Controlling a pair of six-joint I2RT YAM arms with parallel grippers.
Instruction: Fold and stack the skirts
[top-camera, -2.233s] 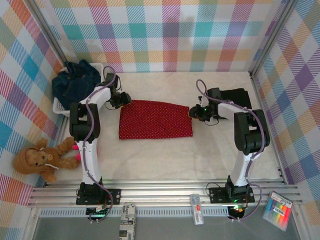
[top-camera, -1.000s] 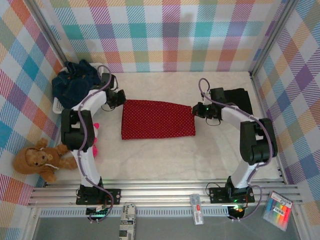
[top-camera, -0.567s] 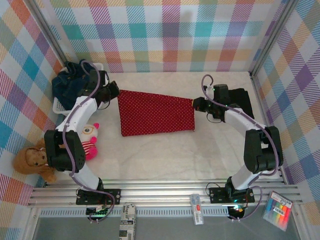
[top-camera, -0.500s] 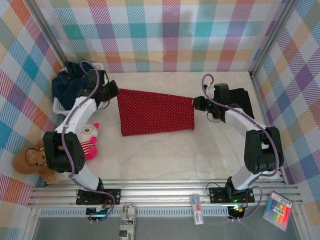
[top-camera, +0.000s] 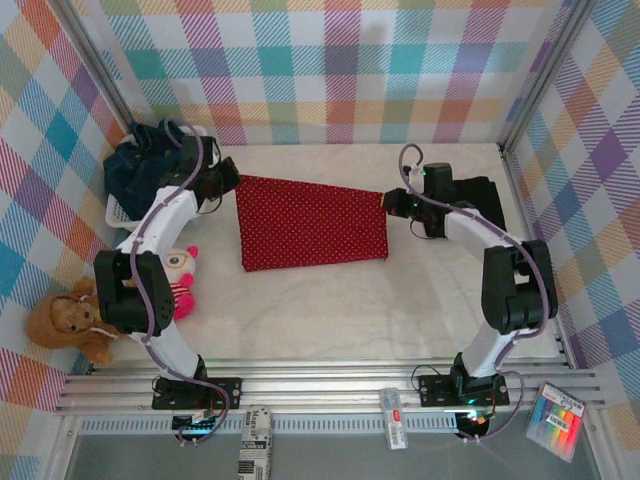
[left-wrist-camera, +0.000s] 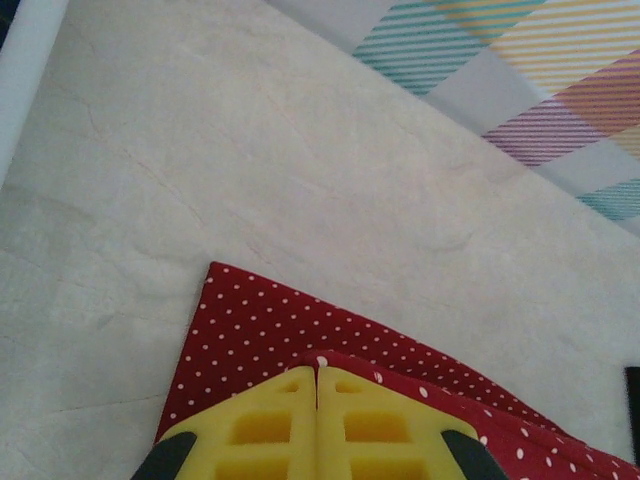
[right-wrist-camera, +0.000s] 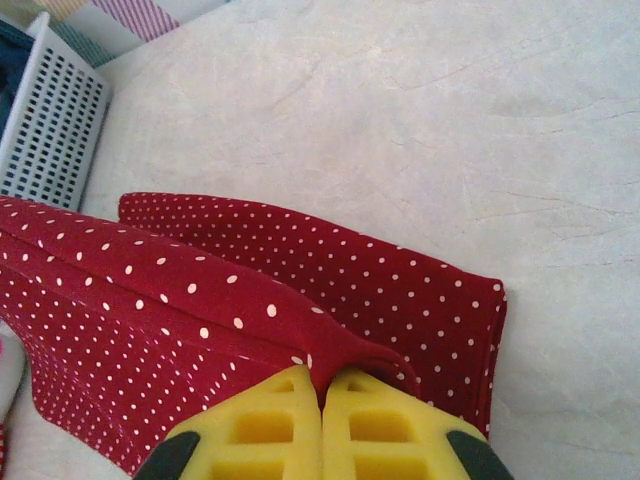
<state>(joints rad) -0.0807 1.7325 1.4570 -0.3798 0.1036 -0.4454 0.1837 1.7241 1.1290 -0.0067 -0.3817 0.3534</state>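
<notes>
- Both grippers have shifted toward the top of the frame since the earliest overhead picture, taking the cloth's upper edge with them. The left arm has swung out to the left, uncovering a pink plush toy (top-camera: 178, 270).
- The left gripper (top-camera: 228, 184) has its yellow fingers (left-wrist-camera: 270, 425) pressed together, pinching the upper-left corner of the red dotted skirt (top-camera: 312, 222). In the left wrist view the fabric rises in a fold right at the fingertips.
- The right gripper (top-camera: 392, 203) is likewise clamped tight, on the skirt's upper-right corner. In the right wrist view a ridge of cloth is drawn up into its tips.
- The red dotted skirt spreads across the middle of the table (top-camera: 400, 300). Its upper edge is stretched between the two grippers and slants down to the right, and its lower part lies flat.
- The black skirt (top-camera: 478, 195) lies at the right of the frame, behind the right arm.
- The denim skirts (top-camera: 145, 165) sit heaped in the white mesh basket (top-camera: 116, 212) at the upper left.
- A brown plush toy (top-camera: 70, 320) lies at the left edge, below the basket and near the pink one.
</notes>
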